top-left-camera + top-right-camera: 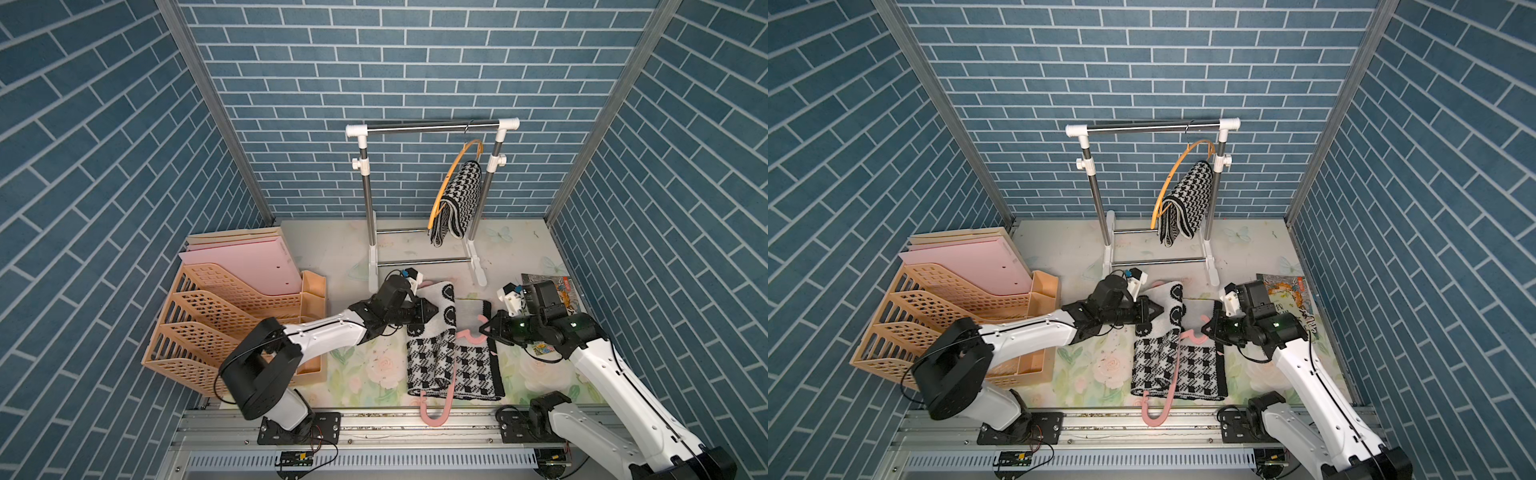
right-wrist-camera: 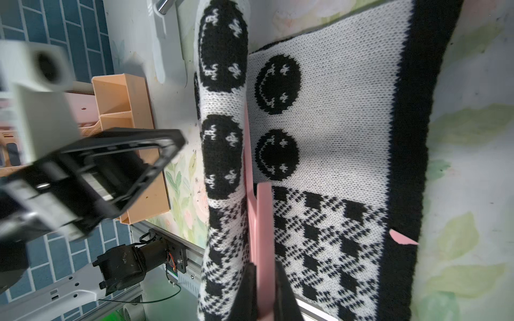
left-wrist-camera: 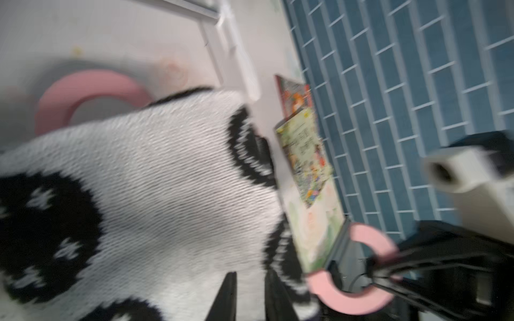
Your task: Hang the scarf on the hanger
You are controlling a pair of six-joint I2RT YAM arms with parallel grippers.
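Right fingers (image 2: pixel 246 294) clamp pink hanger (image 2: pixel 264 222); left fingers (image 3: pixel 225 300) unclear; two scarves (image 1: pixel 432 361) (image 1: pixel 459 195), two hangers (image 1: pixel 445 179), one rack (image 1: pixel 432 126).

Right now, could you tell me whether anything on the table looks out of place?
Yes: the pink plastic hanger lies flat, half wrapped by the black-and-white knitted scarf, and its curved end pokes past the front edge of the floral table, over the metal rail.

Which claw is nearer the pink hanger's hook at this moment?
Right. The right claw is shut on the pink hanger by its hook; the left claw sits across the folded scarf from it.
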